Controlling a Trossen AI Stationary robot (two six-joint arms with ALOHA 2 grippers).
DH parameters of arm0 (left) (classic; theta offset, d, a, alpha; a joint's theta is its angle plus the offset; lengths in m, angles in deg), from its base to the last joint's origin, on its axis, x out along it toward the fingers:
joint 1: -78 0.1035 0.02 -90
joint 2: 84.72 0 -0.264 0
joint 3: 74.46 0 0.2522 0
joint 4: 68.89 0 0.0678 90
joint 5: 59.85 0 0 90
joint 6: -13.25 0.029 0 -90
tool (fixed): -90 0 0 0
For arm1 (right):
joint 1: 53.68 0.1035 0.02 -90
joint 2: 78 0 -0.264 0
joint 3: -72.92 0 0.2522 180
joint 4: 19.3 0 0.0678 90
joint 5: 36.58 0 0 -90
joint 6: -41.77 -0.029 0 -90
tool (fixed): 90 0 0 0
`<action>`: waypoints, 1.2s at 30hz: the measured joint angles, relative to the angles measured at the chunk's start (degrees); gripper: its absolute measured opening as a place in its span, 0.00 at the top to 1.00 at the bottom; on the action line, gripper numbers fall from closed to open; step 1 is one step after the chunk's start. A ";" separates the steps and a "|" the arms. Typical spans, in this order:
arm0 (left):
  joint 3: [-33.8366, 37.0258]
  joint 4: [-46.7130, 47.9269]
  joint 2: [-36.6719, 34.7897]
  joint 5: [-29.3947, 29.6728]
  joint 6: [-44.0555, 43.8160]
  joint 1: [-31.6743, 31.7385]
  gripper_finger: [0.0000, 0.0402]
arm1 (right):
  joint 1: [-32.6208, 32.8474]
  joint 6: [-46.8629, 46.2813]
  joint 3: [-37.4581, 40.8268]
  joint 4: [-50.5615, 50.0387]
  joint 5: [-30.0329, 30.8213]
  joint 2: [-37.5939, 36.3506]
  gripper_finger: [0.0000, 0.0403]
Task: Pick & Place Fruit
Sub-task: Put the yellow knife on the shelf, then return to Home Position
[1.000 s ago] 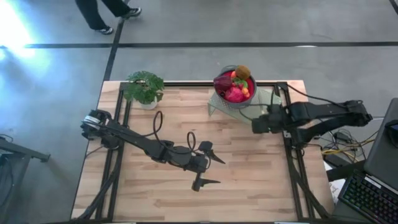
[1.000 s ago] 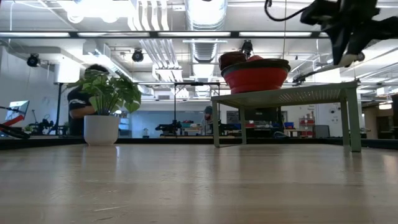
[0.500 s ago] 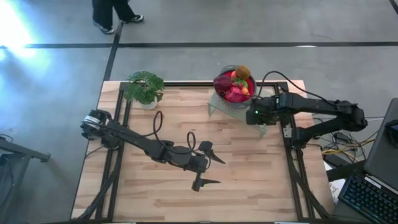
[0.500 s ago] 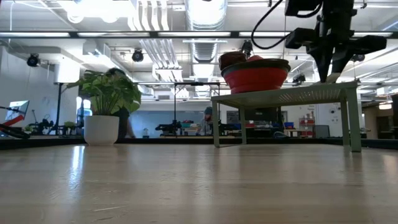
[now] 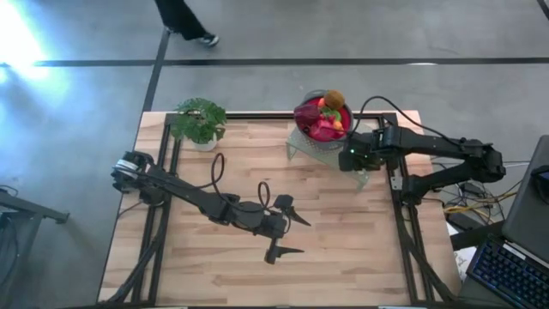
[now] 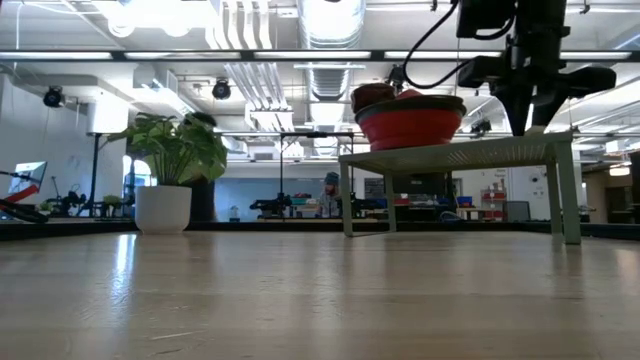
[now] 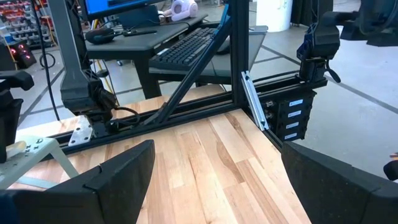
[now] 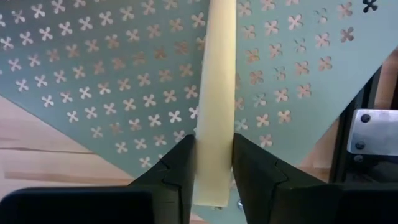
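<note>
- The fruit (image 5: 323, 118) lies heaped in a red bowl (image 6: 411, 124) near the far edge of the worktop (image 5: 343, 249), toward its right corner.
- In the heap one can see maroon, pink-red, orange and brown pieces; from the low view only the tops show over the rim.
- The bowl stands on a pale green perforated stand (image 6: 470, 153) with thin legs, so the fruit is raised above the wood.
- The right gripper (image 5: 350, 160) is above the right part of this stand, just beside the bowl and not touching the fruit in it.
- Its fingers (image 8: 176, 171) are closed on a long pale-yellow fruit, like a banana; the fruit passes between them and lies over the perforated plate.
- In the low view this gripper points straight down at the stand top, to the right of the bowl.
- The left gripper (image 5: 286, 230) is over the middle of the worktop, nearer the front edge, well apart from the bowl.
- Its fingers (image 7: 118, 171) stand wide open and hold nothing.
- A potted plant (image 5: 198, 121) stands near the far edge, toward the left corner.
- Beyond the table, a person's legs (image 5: 184, 21) show on the grey floor.
- A keyboard (image 5: 508, 273) lies beyond the right edge of the table, near the front corner.
</note>
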 joint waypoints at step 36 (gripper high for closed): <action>0.00 -0.02 0.00 0.00 -0.01 0.00 0.11 | 13.12 15.12 -25.66 -8.78 18.96 -3.08 0.79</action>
